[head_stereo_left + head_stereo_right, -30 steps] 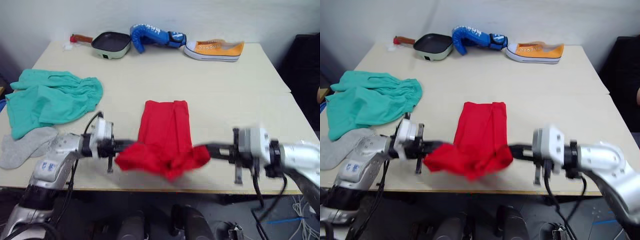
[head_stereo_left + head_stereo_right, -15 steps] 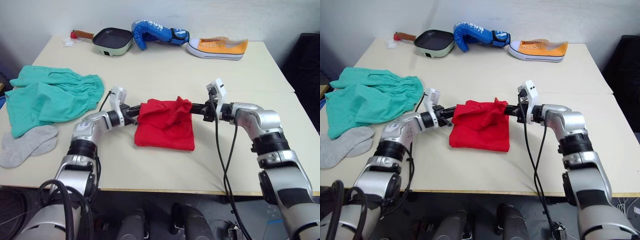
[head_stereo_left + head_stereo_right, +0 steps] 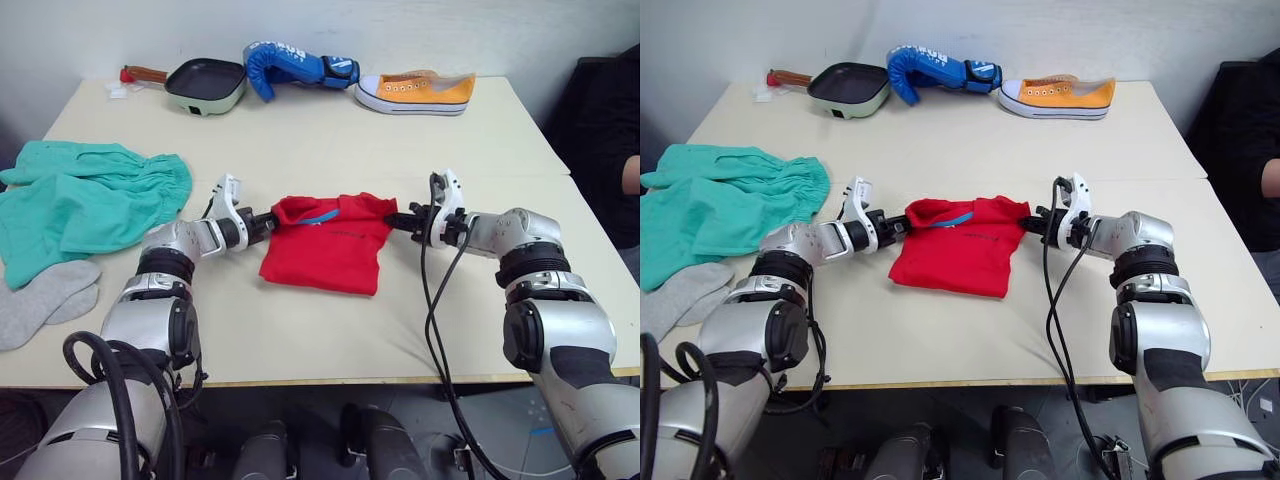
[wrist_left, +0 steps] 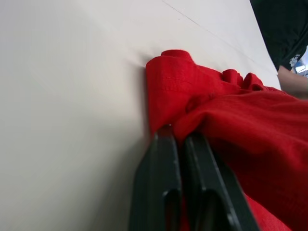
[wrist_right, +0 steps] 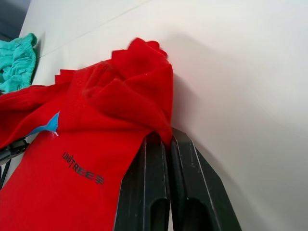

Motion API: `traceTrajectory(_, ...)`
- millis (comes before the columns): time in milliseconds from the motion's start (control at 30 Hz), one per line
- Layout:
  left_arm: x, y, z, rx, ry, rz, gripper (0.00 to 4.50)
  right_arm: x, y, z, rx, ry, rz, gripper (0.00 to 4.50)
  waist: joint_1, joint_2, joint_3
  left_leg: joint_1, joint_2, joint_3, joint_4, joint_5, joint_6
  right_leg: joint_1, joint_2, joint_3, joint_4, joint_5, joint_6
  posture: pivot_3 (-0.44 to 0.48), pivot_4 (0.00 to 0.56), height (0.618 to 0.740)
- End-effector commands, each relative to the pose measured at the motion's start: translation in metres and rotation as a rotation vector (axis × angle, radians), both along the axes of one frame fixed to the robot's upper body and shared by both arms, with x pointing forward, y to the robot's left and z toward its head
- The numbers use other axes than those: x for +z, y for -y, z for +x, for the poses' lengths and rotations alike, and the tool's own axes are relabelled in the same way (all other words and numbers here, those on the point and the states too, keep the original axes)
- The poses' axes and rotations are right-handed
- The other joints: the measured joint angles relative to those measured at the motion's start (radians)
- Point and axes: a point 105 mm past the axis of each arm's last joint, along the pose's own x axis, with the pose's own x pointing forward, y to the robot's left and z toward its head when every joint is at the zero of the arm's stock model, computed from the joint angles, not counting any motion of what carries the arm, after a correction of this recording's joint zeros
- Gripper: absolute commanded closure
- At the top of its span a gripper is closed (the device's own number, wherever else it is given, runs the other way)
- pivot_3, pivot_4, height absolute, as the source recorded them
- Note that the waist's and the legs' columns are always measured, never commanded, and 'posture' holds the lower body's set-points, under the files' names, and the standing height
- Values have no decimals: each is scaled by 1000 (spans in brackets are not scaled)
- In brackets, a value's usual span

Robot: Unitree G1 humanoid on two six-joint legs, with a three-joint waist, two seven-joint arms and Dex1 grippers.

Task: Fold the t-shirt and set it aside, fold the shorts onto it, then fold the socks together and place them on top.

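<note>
The left gripper (image 4: 175, 132) has its two black fingers pressed together on a pinch of the bright red cotton t-shirt (image 3: 328, 252), at the garment's upper left corner. The right gripper (image 5: 166, 134) is likewise closed on red cloth, at the upper right corner. In the head views the left gripper (image 3: 268, 223) and the right gripper (image 3: 390, 221) face each other across the shirt's top edge, low over the cream tabletop (image 3: 400, 150).

The t-shirt lies folded into a compact block at the centre of the frame, with a sliver of its blue neck band and a small dark chest print facing up. Its top edge is bunched between the two grippers; the lower part rests flat on the table.

At the left of the frame the teal-green soft shorts (image 3: 85, 203) with a gathered waistband lie crumpled, well apart from the shirt. Just below them, at the lower left table edge, lie the light grey knit socks (image 3: 40, 304), overlapping each other.

Along the far edge, at the top of the frame, stand a small pale green frying pan with a dark inside (image 3: 204, 84), a blue boxing glove (image 3: 290, 66) and an orange canvas sneaker with a white sole (image 3: 415, 93).
</note>
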Motion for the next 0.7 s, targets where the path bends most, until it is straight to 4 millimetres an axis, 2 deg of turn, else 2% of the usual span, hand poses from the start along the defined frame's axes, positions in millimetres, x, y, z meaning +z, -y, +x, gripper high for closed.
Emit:
traceTrajectory(33, 19, -8, 3, 33, -2, -67, 2991, 22, 10, 1, -12, 106, 7, 3834, 0, 0, 0, 0, 0, 0, 0, 0, 0, 0, 0, 0, 0, 0, 0, 0, 150, 740)
traceTrajectory(133, 28, -15, 2, 53, -8, -107, 2063, 39, 16, -4, 3, 218, -44, 2839, 1, 0, 0, 0, 0, 0, 0, 0, 0, 0, 0, 0, 0, 0, 0, 0, 150, 740)
traceTrajectory(267, 42, -30, 3, 91, 24, -118, 912, 56, 25, -23, 39, 329, -149, 1577, 1, 0, 0, -1, 0, 1, 0, 0, -1, -2, 0, 2, 1, 0, 0, 0, 150, 740)
traceTrajectory(367, 55, -36, -4, -10, 185, 54, 16, 62, 22, -48, 134, 497, -362, 588, 2, 0, 0, -1, 0, 1, -1, 0, -2, -3, 0, 2, 1, 0, 0, 0, 150, 740)
traceTrajectory(467, 62, -31, -28, -222, 413, 294, 16, 58, 0, -87, 310, 627, -495, 588, -1, 0, 0, 0, 0, 3, -3, 0, -5, -4, 1, 4, 1, 0, 0, 0, 150, 740)
traceTrajectory(567, 67, -25, -55, -365, 610, 454, 16, 43, -21, -119, 441, 709, -589, 588, -1, 1, 0, 2, 1, 5, -5, 0, -8, -4, 4, 6, 0, -1, -2, 0, 150, 740)
traceTrajectory(667, 72, -7, -92, -556, 811, 493, 16, 27, -34, -135, 522, 807, -709, 588, 5, 1, 0, 2, 1, 4, -5, 1, -10, -4, 3, 6, 1, -1, -2, 0, 150, 740)
traceTrajectory(700, 64, -5, -101, -618, 845, 544, 16, 23, -37, -138, 543, 839, -743, 588, 6, 1, 0, 2, 1, 4, -4, 1, -10, -4, 3, 6, 1, -2, -3, 0, 150, 740)
